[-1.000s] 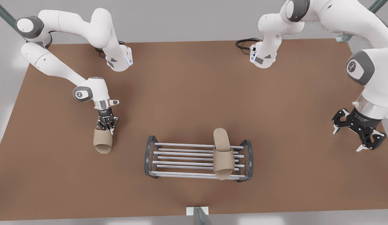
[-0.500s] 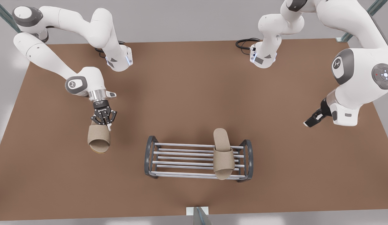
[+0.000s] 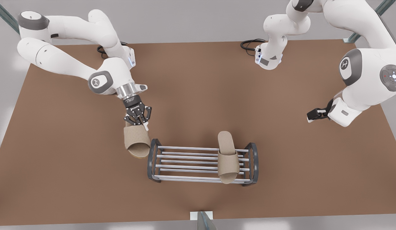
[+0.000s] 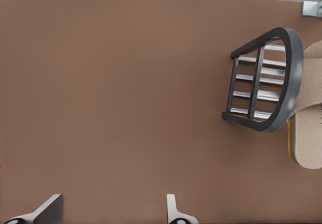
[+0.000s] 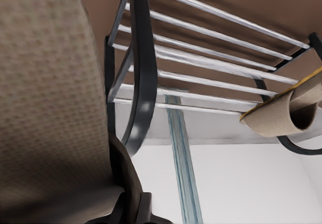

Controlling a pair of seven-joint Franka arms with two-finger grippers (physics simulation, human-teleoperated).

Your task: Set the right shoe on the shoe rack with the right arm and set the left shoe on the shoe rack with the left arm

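Front view: the right gripper, clamped on the right shoe, has carried it from mid-left to just beside the shoe rack. The left shoe already lies on the bars. The left gripper has pulled back at right.

Left wrist view: its fingers are apart.

Right wrist view: the rack's end frame looms close, so placement looks near.

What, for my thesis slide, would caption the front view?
Right pincer holds a beige slipper beside the shoe rack, where the other slipper already lies; left pincer waits open, apart.
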